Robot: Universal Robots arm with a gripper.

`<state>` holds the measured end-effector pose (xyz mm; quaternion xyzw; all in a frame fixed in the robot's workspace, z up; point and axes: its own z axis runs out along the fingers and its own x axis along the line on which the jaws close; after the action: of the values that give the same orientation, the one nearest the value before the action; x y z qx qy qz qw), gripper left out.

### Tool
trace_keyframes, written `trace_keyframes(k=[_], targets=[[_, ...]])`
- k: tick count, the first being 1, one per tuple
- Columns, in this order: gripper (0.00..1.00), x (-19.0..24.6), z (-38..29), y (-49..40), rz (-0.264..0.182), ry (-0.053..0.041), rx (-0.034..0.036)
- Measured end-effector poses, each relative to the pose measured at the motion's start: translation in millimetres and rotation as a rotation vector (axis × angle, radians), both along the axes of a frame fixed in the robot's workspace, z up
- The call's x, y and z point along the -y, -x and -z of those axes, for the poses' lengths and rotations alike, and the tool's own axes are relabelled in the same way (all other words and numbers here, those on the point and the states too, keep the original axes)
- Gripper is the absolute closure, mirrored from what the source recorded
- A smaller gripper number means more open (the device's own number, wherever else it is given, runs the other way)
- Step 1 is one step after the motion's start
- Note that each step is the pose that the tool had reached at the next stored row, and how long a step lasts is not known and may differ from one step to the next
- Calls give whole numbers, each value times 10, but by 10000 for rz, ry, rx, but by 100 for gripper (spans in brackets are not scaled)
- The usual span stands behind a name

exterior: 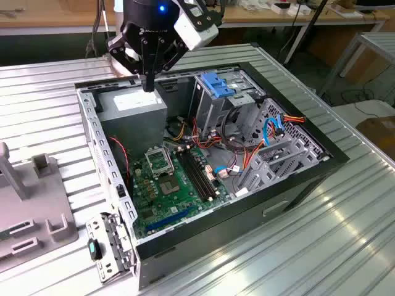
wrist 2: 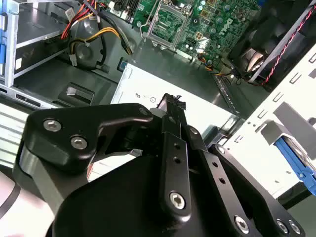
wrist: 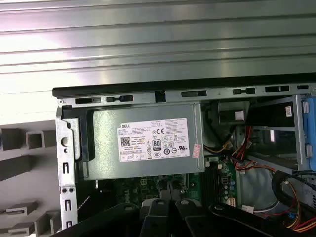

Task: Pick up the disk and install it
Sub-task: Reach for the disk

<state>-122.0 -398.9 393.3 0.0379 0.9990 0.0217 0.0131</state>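
gripper (exterior: 148, 83) hangs just over the power supply (exterior: 133, 105), in the far corner of the open computer case (exterior: 92, 132). fingers (wrist 2: 173, 128) drawn narrow, tips together, nothing between them in the second wrist view.

step in hand, my judgement: going for the disk with an empty tool. to do it well: spread the fingers before descent, take the blue carrier by its long edges, level, clear of the loose cables (exterior: 247, 154).

disk position: cannot tell. blue latch (exterior: 216, 83) tops the drive cage (exterior: 213, 111), toward the exterior view's right of the gripper. the cage interior is hidden.
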Motion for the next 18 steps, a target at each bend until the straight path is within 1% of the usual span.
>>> trace_keyframes(k=[13, 15, 18], targets=[[89, 0, 0, 0, 0, 0, 0], [89, 0, 0, 15, 1, 0, 0], [89, -1, 0, 66, 0, 0, 0]])
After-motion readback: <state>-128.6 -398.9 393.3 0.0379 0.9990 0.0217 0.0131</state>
